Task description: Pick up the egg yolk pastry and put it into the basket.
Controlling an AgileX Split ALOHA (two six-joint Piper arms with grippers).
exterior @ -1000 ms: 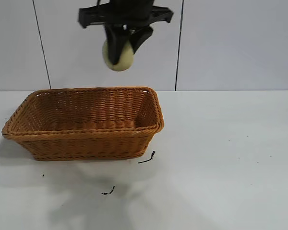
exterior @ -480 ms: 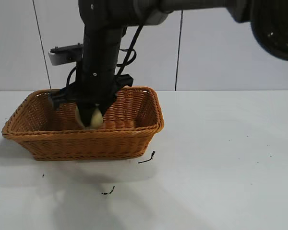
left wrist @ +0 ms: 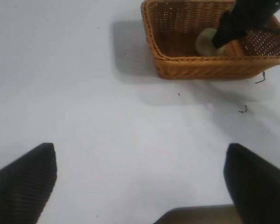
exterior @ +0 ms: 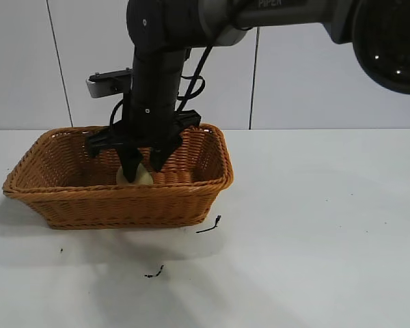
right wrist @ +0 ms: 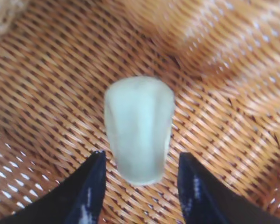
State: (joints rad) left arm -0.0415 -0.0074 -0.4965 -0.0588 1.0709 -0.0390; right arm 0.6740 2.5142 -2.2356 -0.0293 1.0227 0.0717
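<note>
White worktop (exterior: pixel 314 225) runs up to a pale panelled wall, and on it stands the basket (exterior: pixel 68 198), an orange-brown woven one with flared sides. Near the basket's front corner, on the worktop, lie two small dark scraps (exterior: pixel 210 225).

Reaching down into the basket from above, the right gripper (exterior: pixel 142 164) has its black fingers (right wrist: pixel 86 186) apart, one on each side of the egg yolk pastry (right wrist: pixel 139 128) with a strip of wicker showing between each finger and the lump. The pastry, pale yellow-green and rounded, lies on the woven floor of the basket, inside its front wall and towards the middle of its length; from outside only its top shows over the braided rim.

Well away from the basket, the left gripper (left wrist: pixel 140 182) hangs over bare worktop, its two dark fingers spread wide and nothing between them.
</note>
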